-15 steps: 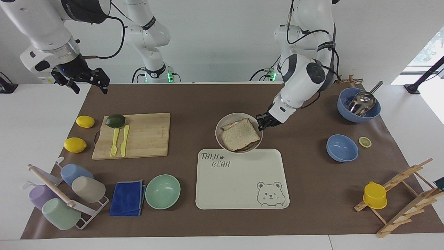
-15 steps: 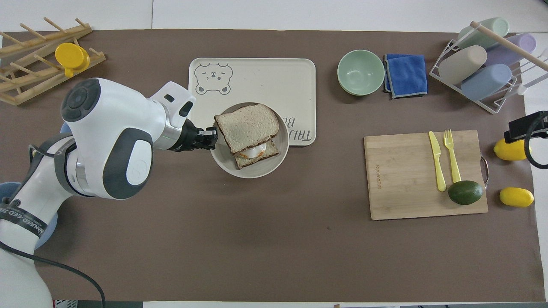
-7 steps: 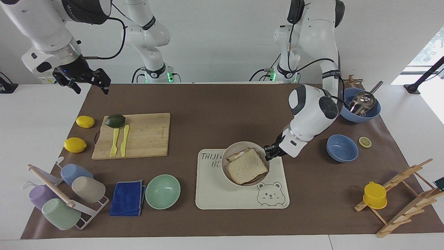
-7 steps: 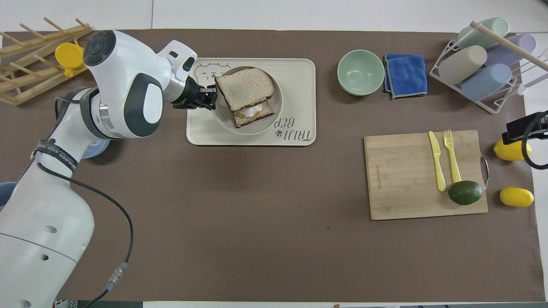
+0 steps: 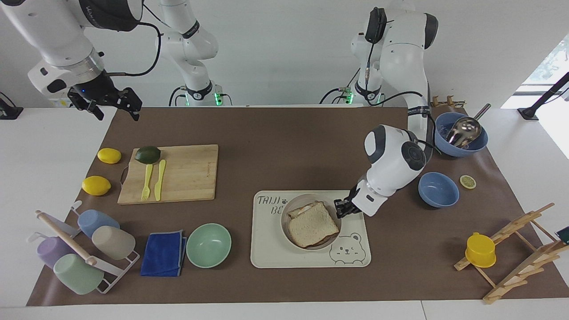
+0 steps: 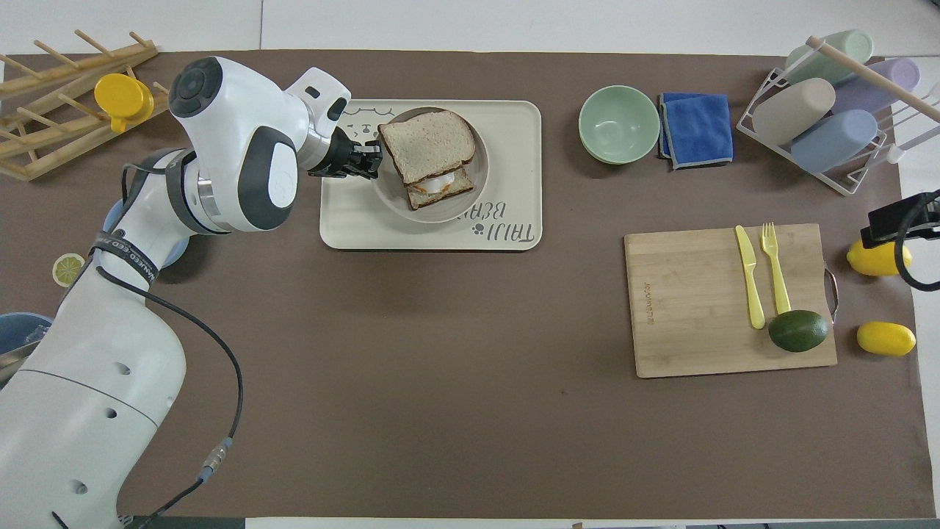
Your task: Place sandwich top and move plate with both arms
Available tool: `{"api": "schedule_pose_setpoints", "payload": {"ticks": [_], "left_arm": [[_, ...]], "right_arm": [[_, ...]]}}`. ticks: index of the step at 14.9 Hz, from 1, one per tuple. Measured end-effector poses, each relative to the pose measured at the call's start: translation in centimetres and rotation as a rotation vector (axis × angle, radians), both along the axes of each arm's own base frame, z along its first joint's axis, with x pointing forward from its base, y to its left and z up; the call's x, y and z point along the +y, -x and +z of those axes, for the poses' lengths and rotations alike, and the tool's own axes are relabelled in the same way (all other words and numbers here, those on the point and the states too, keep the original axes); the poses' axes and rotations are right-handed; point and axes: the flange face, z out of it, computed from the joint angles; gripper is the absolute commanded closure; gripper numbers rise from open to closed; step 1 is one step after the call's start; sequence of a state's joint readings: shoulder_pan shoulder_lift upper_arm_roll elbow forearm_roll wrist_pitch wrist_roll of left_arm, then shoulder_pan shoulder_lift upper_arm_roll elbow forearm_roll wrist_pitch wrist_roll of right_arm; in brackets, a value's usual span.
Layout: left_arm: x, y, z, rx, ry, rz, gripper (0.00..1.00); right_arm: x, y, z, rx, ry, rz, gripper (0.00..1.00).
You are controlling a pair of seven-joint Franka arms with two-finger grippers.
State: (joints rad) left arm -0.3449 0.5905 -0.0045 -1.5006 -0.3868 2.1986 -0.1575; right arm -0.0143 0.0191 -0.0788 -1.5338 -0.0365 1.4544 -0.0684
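The left tool [image 6: 365,159] gripped the round beige plate's [image 6: 388,198] rim; speckled bread slice [image 6: 427,145] topped the sandwich, on the cream bear-printed tray [image 6: 514,139].

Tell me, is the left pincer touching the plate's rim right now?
Touching. In the overhead view the left pincer meets the rim of the plate with no gap, and the facing view agrees.

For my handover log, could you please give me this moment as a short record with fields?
plate: the plate is on the bear-printed tray, its rim in the left end effector
sandwich top: the sandwich top lies on the egg toast, slightly askew
left end effector: shut on the plate rim, at the edge toward the left arm's end
right end effector: the right end effector waits in the air over the table's corner at the right arm's end
beside tray: mint-green bowl, toward the right arm's end
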Motion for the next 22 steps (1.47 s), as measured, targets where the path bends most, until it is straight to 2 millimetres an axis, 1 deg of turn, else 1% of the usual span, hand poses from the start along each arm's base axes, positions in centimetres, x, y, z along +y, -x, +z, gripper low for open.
{"api": "schedule_pose_setpoints", "payload": {"ticks": [6,7,8,9,13,15,16,17,18,20,22], "left_arm": [[0.1,0.0,-0.6,-0.022,-0.003,-0.023,1.0],[0.2,0.1,-0.8,-0.023,-0.004,-0.026,0.83],[0.2,0.1,-0.9,-0.025,-0.005,-0.028,0.33],[0.2,0.1,-0.9,-0.027,-0.004,-0.029,0.0],[0.5,-0.1,-0.7,-0.028,-0.002,-0.027,0.0],[1.6,-0.5,0.0,-0.022,-0.001,-0.017,0.0],[2.7,-1.0,0.8,-0.029,0.001,-0.004,0.0],[3.8,-1.5,2.1,-0.043,0.005,0.01,0.0],[5.3,-1.8,3.8,-0.053,0.009,0.026,0.0],[9.2,-1.7,8.3,-0.061,-0.003,0.042,0.0],[12.9,-0.7,12.9,-0.069,-0.069,0.033,0.0]], "right_arm": [[0.0,0.0,0.0,0.0,0.0,0.0,0.0],[0.0,0.0,0.0,0.0,0.0,0.0,0.0],[0.0,0.0,0.0,0.0,0.0,0.0,0.0],[0.0,0.0,0.0,0.0,0.0,0.0,0.0],[0.0,0.0,0.0,0.0,0.0,0.0,0.0],[0.0,0.0,0.0,0.0,0.0,0.0,0.0],[0.0,0.0,0.0,0.0,0.0,0.0,0.0],[0.0,0.0,0.0,0.0,0.0,0.0,0.0],[0.0,0.0,0.0,0.0,0.0,0.0,0.0],[0.0,0.0,0.0,0.0,0.0,0.0,0.0],[0.0,0.0,0.0,0.0,0.0,0.0,0.0]]}}
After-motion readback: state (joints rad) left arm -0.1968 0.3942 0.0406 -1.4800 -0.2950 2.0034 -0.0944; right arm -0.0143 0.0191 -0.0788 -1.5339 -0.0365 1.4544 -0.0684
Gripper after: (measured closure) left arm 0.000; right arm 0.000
